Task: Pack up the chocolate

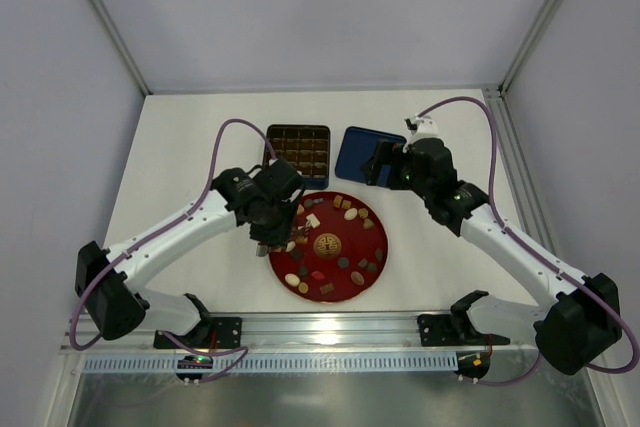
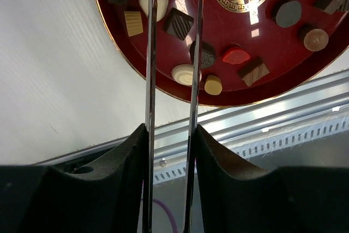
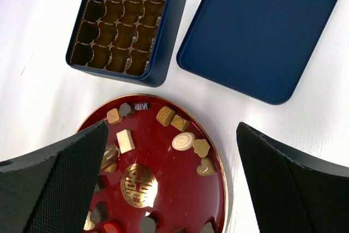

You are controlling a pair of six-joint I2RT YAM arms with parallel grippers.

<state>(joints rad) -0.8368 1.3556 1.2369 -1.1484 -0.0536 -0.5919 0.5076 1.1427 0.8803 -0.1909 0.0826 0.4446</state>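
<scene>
Chocolate point(image 3: 184, 141) all on the red plate point(image 3: 174, 189); found none in the blue box point(image 3: 117, 77). Saw right claw point(image 3: 172, 126) wide open, bare. Could not tell the hold of left claw point(image 2: 174, 4), blades barely apart over the plate.

The left arm point(image 1: 170, 237) reaches inward from its base with the wrist bent down. The left hand point(image 1: 285, 232) points downward, its two thin fingers point(image 2: 150, 53) parallel and narrowly apart, tips cut off in the wrist view. The right arm point(image 1: 500, 237) extends forward and inward. The right hand point(image 3: 172, 129) is spread wide, holding nothing.
</scene>
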